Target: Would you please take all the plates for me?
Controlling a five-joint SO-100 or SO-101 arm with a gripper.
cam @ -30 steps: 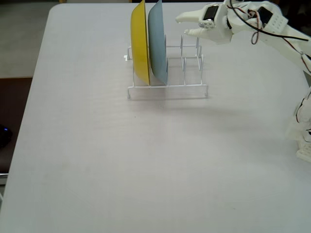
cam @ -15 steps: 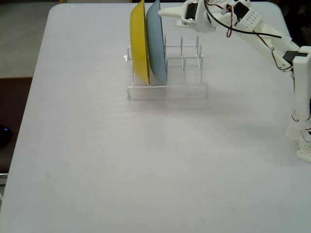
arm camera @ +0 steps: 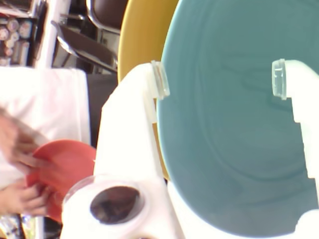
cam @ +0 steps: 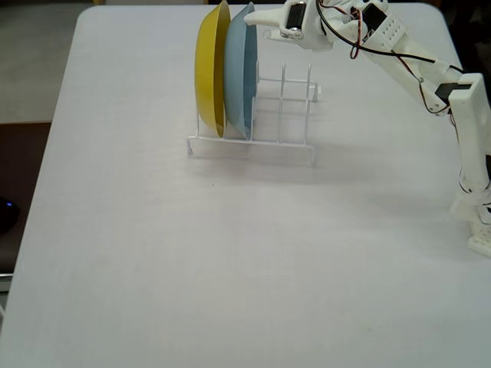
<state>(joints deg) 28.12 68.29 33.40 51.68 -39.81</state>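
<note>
In the fixed view a yellow plate [cam: 207, 69] and a light blue plate [cam: 239, 73] stand on edge in the left slots of a white wire rack [cam: 280, 142]. My gripper [cam: 252, 18] is at the blue plate's upper rim, reaching in from the right. The wrist view shows it open [arm camera: 219, 79], with the blue plate's face [arm camera: 224, 149] filling the gap between its fingers. One fingertip [arm camera: 159, 79] sits at that plate's rim, in front of the yellow plate [arm camera: 142, 35]. An orange plate [arm camera: 67, 164] is in a person's hands at the lower left.
The rack's right slots hold nothing. My arm's base [cam: 479, 222] stands at the table's right edge. A dark object [cam: 6, 215] lies off the table's left side. A person's hands [arm camera: 17, 194] and chairs appear beyond the table in the wrist view.
My gripper moved left, from right of the rack to the blue plate's top rim. The rack and both plates shifted a little left and forward on the table.
</note>
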